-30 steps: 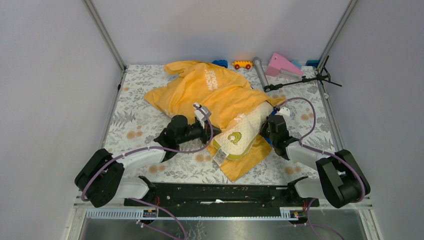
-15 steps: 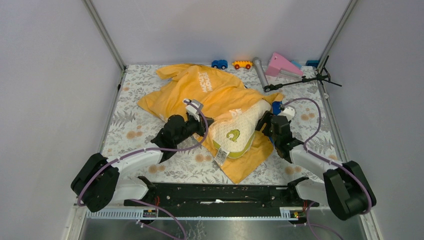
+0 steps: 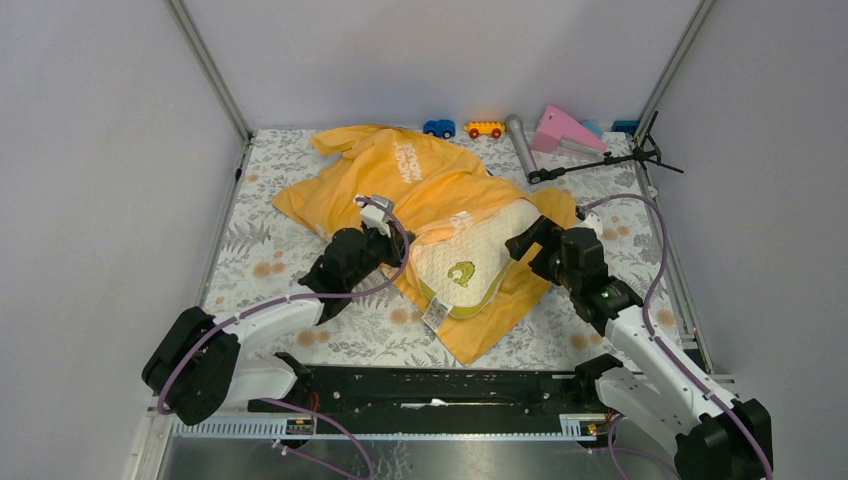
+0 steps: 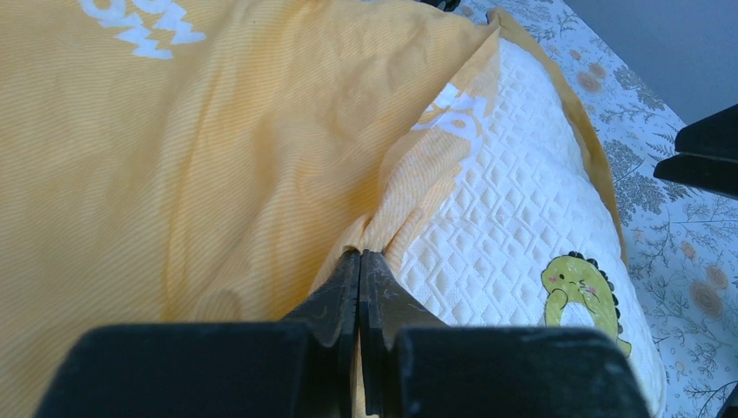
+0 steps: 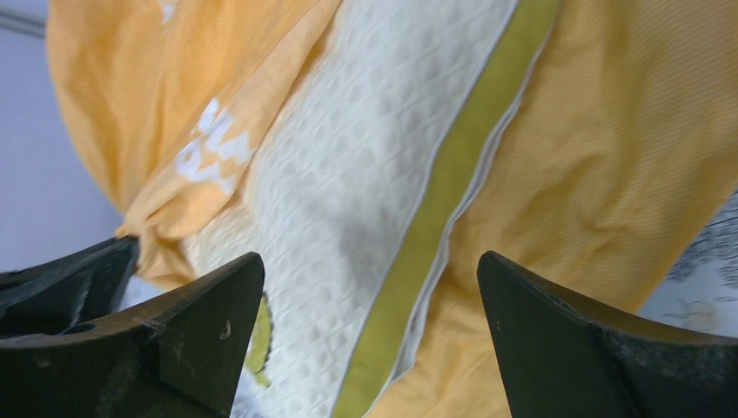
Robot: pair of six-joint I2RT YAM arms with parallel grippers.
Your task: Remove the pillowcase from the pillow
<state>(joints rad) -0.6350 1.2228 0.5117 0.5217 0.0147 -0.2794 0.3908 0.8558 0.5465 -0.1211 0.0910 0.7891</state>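
Note:
The orange-yellow pillowcase lies crumpled over the far half of the cream quilted pillow; more of it lies under the pillow's near end. My left gripper is at the pillow's left side. In the left wrist view, that gripper is shut on a bunched fold of the pillowcase where it meets the pillow. My right gripper is at the pillow's right side. In the right wrist view, it hangs open over the pillow and its yellow-green band, holding nothing.
Along the back edge of the floral tablecloth are a blue toy car, an orange toy car, a grey tube, a pink wedge and a black tripod. Walls enclose three sides.
My right gripper has opened, let go of the pillow and risen. My left gripper has pulled the pillowcase to the left, baring more of the pillow.

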